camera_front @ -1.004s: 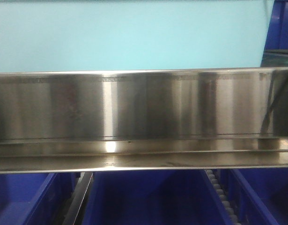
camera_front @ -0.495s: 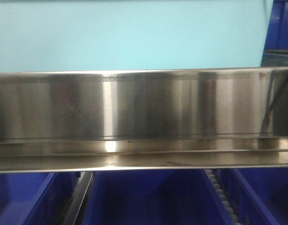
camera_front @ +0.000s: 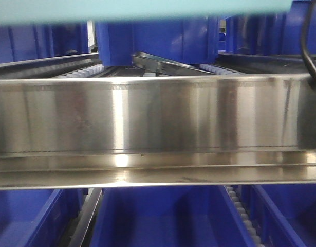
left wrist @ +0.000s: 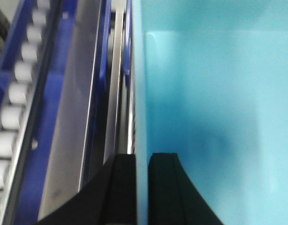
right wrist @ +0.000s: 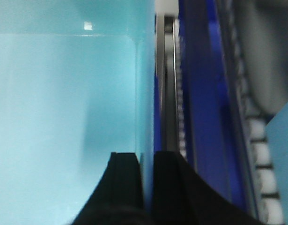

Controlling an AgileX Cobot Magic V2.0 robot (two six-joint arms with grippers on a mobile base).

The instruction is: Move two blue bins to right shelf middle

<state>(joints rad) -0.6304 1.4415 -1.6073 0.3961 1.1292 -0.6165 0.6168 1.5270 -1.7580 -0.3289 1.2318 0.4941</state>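
One pale blue bin (camera_front: 142, 9) hangs above the steel shelf rail (camera_front: 158, 118); only its lower strip shows along the top of the front view. My left gripper (left wrist: 142, 161) is shut on the left wall of that bin (left wrist: 214, 93), one finger inside and one outside. On the other side, my right gripper (right wrist: 146, 161) is shut on the right wall of the bin (right wrist: 64, 103) in the same way. A pale blue patch (right wrist: 282, 140) at the right edge of the right wrist view may be a second bin; I cannot tell.
Dark blue bins (camera_front: 163, 43) stand at the back of the shelf level behind the rail, with roller tracks (camera_front: 83, 72) running toward them. More dark blue bins (camera_front: 163, 221) sit on the level below. A black cable (camera_front: 308, 46) hangs at the right.
The pale blue bin has risen almost out of the front view, uncovering the dark blue bins and roller tracks behind it. The shelf rail has not moved.
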